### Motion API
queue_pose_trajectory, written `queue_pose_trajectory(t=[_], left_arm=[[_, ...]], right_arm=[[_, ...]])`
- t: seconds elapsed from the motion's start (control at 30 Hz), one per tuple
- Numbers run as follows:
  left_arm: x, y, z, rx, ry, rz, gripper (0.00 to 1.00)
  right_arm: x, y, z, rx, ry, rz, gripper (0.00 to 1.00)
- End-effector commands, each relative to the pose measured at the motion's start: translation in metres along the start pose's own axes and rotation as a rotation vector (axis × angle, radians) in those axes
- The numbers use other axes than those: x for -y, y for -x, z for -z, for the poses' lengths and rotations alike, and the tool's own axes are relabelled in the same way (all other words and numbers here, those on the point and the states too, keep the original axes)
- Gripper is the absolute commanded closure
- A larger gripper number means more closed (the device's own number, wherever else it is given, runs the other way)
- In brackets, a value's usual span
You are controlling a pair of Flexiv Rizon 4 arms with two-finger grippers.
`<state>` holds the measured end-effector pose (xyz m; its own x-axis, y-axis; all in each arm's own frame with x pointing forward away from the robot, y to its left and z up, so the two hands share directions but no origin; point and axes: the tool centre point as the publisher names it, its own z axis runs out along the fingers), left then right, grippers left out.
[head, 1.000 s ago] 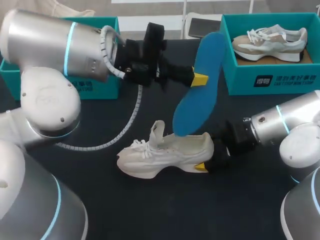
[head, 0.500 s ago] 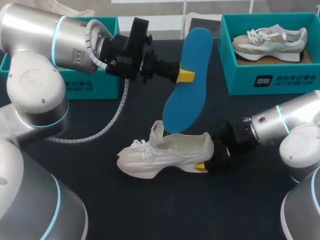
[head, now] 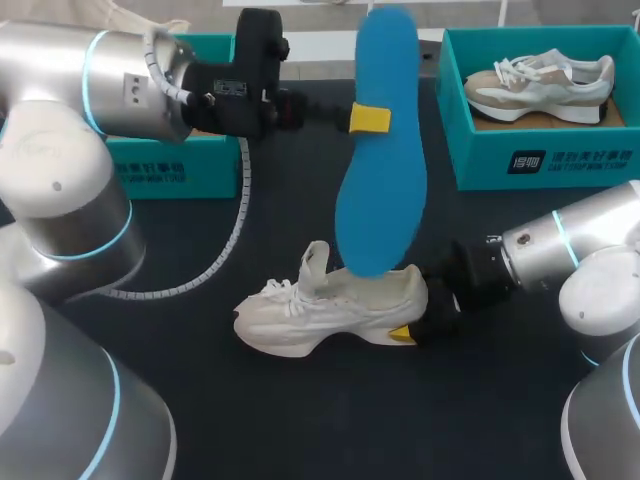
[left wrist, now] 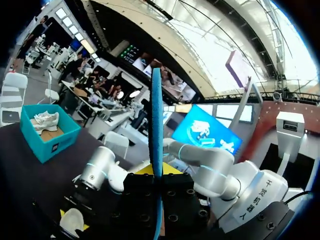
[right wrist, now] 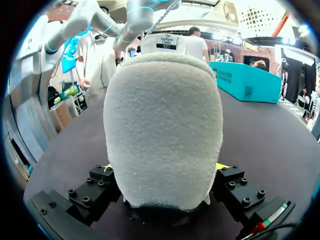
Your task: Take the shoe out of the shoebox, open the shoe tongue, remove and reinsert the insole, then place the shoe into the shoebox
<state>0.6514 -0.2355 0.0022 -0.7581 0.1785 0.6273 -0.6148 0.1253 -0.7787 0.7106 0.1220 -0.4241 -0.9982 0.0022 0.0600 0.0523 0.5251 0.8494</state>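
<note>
Handling: insole [head: 380, 150] likely light, thin, bendy foam; long free ends apt to flop, so mid-length pinch across flat faces suits.
Look: bright blue, foot-shaped, hangs near upright. left gripper [head: 370, 119] jaws pinch it about middle; lower end hangs below jaws, well above shoe [head: 330, 305].
Shoe probably light; fuzzy upper yields, chunky sole stiffer, heel best hold. Cream-white, laced, tongue raised, stands on dark table [head: 300, 420].
right gripper [head: 413, 312] jaws clamp heel from both sides, toe ahead of jaws.
</note>
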Motion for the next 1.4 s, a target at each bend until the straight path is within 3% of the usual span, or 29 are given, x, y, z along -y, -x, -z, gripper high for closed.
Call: queue_pose_trajectory(t=[0.03, 0.4, 0.57, 0.7, 0.97, 1.4], left_arm=[[0.001, -0.019, -0.001, -0.050, -0.038, 0.176, 1.00], [-0.004, -0.064, -0.007, -0.171, -0.026, 0.296, 1.00], [-0.015, -0.083, -0.014, -0.140, -0.019, 0.247, 1.00], [-0.017, -0.095, -0.013, -0.095, -0.058, 0.196, 1.00], [-0.015, -0.102, -0.005, -0.001, -0.133, 0.169, 1.00], [-0.017, -0.098, -0.009, 0.014, -0.127, 0.184, 1.00]], right_arm=[[0.000, 0.000, -0.001, 0.001, -0.004, -0.001, 1.00], [0.000, 0.000, -0.001, 0.001, -0.004, -0.001, 1.00], [0.000, 0.000, -0.001, 0.001, -0.004, -0.001, 1.00], [0.000, 0.000, -0.001, 0.001, -0.004, -0.001, 1.00], [0.000, 0.000, -0.001, 0.001, -0.004, -0.001, 1.00], [0.000, 0.000, -0.001, 0.001, -0.004, -0.001, 1.00]])
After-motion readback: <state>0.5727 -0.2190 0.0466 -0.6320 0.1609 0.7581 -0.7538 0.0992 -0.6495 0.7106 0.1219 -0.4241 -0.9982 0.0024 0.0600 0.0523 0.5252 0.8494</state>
